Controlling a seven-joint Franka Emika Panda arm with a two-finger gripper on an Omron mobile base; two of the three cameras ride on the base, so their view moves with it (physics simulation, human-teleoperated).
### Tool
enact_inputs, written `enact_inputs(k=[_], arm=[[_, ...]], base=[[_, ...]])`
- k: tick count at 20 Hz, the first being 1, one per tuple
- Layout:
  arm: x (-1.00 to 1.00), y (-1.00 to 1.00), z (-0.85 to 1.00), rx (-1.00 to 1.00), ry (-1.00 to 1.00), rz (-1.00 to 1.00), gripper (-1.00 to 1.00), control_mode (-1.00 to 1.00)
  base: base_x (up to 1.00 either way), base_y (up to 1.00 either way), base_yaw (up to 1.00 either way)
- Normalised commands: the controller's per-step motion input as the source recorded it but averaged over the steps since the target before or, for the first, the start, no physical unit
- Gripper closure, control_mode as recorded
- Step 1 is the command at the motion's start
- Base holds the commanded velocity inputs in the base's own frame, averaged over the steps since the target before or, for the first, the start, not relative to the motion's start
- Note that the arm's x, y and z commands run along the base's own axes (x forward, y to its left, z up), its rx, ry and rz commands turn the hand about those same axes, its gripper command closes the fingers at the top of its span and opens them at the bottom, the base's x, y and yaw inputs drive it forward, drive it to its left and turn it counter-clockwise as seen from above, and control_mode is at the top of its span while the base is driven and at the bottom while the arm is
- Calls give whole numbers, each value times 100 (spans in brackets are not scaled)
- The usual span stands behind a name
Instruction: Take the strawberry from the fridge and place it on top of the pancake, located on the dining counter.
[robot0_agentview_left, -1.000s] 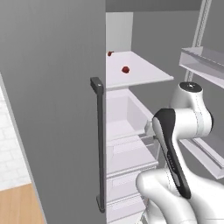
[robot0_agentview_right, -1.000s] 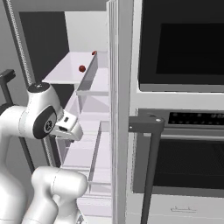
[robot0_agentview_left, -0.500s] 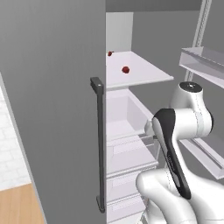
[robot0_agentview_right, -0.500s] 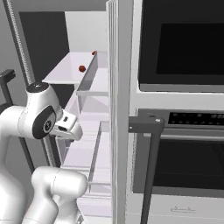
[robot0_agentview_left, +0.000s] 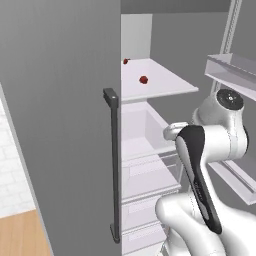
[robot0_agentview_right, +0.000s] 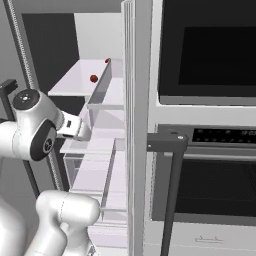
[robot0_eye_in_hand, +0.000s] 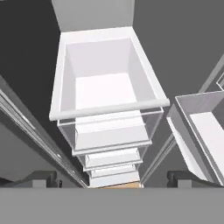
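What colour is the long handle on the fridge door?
Dark grey, almost black. The handle on the grey fridge door shows best in the left base view.

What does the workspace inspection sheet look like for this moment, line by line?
Surface: white fridge shelf, flat and bare apart from two small red items.
Job's things: fridge with one door open; strawberry lying on the shelf, untouched. A second small red item sits further back by the wall.
Clutter: clear drawers below the shelf look empty.
Grippers: gripper open, holding nothing, looking down over the drawers, lower than the shelf.
Cables: nothing seen.
Surroundings: dark bar handle on the closed door; built-in oven beside the fridge; door bins on the open door.
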Motion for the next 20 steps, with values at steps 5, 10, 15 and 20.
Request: enact_inputs(k=[5, 10, 15, 20], arm=[[25, 15, 60, 0, -28, 7, -100, -100], [50, 43, 59, -3, -7, 0, -100, -100], [43, 4, 58, 0, -3, 4, -100, -100], [41, 0, 33, 0, -3, 3, -100, -100]], base=[[0, 0, 0], [0, 0, 0], [0, 0, 0], [0, 0, 0]])
